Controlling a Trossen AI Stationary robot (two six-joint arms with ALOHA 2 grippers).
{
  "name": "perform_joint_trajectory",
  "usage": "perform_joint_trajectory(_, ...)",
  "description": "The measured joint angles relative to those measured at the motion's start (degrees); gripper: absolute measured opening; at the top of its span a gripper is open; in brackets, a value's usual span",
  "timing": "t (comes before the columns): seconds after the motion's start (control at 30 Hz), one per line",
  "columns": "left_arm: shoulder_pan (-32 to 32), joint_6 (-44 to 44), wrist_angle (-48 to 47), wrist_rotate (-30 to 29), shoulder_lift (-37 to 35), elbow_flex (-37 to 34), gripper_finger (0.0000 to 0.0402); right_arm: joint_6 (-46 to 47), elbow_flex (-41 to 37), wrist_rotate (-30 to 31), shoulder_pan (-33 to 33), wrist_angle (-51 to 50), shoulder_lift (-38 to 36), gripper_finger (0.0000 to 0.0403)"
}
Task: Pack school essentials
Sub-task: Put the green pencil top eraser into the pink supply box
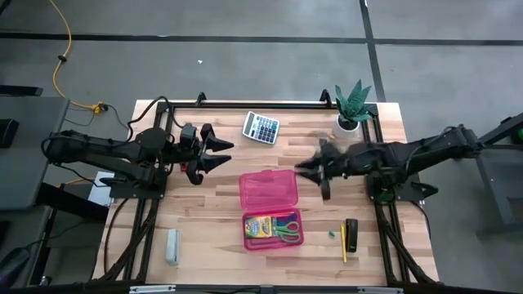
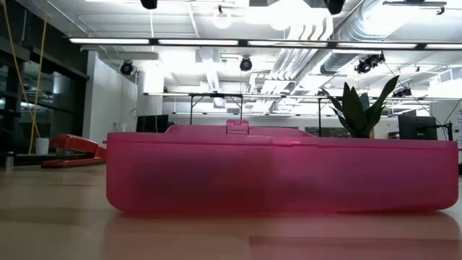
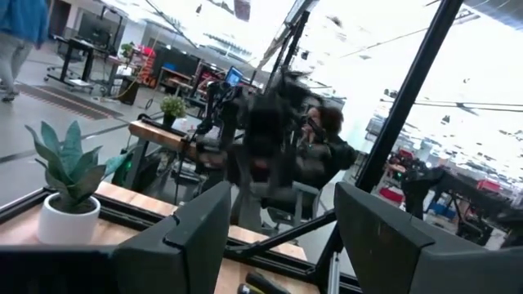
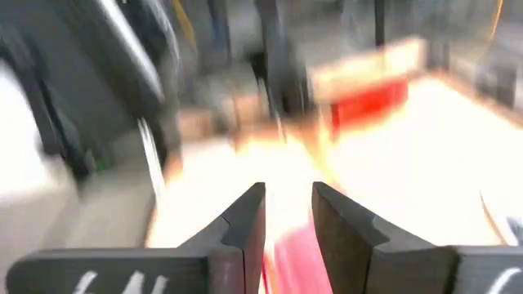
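Pink case (image 2: 281,173) fills low view; scissors (image 1: 286,229) show only overhead

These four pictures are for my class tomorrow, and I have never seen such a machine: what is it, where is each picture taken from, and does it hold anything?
It is a robot with two dark arms at a wooden table. One picture looks straight down, one looks level across the tabletop, and two come from cameras on the wrists. The left hand is open and empty. The right hand hovers beside the open pink case, fingers apart, holding nothing. In the case lie a crayon box and scissors. Nearby are a pencil, a calculator and a plant.
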Motion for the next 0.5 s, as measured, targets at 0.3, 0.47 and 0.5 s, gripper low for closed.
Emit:
perform_joint_trajectory(0.3, 0.04, 0.0, -0.37, -0.1, 0.0, 0.0, 0.0206, 24.5, 14.74, -10.31, 5.17, -45.68, 13.84, 0.0094)
perform_joint_trajectory(0.47, 0.04, 0.05, -0.39, -0.18, 0.0, 0.0, 0.0206, 34.39, 10.83, -17.8, 11.38, -47.69, 18.93, 0.0095)
perform_joint_trajectory(0.5, 0.04, 0.38, -0.39, -0.2, 0.0, 0.0, 0.0206, 36.81, 9.83, -19.12, 12.62, -47.4, 19.88, 0.0095)
